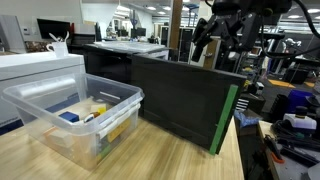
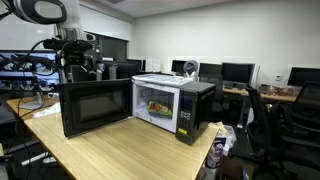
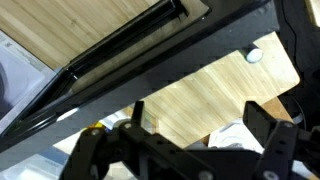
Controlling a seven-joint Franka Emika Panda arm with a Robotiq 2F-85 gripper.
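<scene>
1. the pincer [image 1: 214, 38] hangs with its fingers spread and holds nothing.
2. the open microwave door [image 1: 185, 98] stands directly below the pincer, its top edge just beneath the fingertips. whether they touch cannot be told.
3. in the wrist view that edge runs slantwise under the pincer, with bare table [image 3: 215, 95] showing past it.
4. the microwave [image 2: 175, 100] stands beside the pincer, its cavity open.
5. a clear plastic bin [image 1: 75, 115] sits well apart from the pincer, lower down, with free table between it and the door.

Black microwave door [image 2: 95, 107], wide open
</scene>
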